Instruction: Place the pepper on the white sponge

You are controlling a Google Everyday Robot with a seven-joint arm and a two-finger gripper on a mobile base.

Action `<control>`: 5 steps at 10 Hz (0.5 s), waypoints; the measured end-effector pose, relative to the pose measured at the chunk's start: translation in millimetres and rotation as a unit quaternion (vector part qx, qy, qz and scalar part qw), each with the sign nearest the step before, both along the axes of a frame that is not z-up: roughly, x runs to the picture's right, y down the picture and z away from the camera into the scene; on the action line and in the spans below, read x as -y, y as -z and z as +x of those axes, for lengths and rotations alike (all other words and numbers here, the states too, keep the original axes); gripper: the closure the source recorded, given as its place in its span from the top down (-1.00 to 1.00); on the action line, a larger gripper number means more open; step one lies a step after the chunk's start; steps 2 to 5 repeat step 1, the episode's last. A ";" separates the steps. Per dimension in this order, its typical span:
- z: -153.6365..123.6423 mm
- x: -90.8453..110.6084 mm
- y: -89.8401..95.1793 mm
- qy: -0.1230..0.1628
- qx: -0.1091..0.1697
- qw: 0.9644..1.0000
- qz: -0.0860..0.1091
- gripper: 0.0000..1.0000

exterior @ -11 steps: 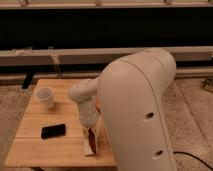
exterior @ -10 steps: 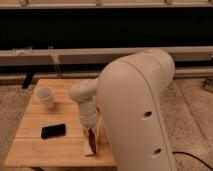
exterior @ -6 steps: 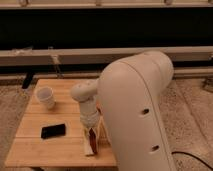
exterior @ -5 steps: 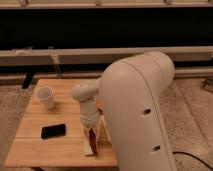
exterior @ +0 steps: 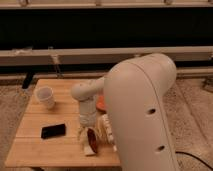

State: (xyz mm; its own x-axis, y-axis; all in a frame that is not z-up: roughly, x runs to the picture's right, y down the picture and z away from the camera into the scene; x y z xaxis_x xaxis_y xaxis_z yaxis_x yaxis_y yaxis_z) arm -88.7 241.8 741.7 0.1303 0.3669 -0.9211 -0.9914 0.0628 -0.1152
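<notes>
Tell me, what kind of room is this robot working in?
Probably a lab or test space, not a home. A small wooden table stands on speckled flooring before a long dark window wall, holding a white cup, a black phone-like slab and something orange beside the arm. The gripper hangs low over the table's front edge with something reddish.

Table (exterior: 35, 150): light wooden slatted top, standing on a speckled floor.
Cup (exterior: 45, 96): white, upright, near the table's far left corner.
Phone (exterior: 53, 131): black, flat slab, lying on the table in front of the cup, well apart from it.
Gripper (exterior: 89, 142): low over the table's front edge, right of the phone.
Floor (exterior: 11, 106): pale, speckled, around the table.
Rail (exterior: 75, 55): light horizontal beam behind the table, against a dark background.
</notes>
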 end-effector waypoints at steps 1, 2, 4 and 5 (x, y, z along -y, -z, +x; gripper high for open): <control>2.6 4.9 3.1 -0.001 -0.007 1.000 0.002 0.10; 2.6 4.9 3.1 -0.001 -0.007 1.000 0.002 0.10; 2.6 4.9 3.1 -0.001 -0.007 1.000 0.002 0.10; 2.6 4.9 3.1 -0.001 -0.007 1.000 0.002 0.10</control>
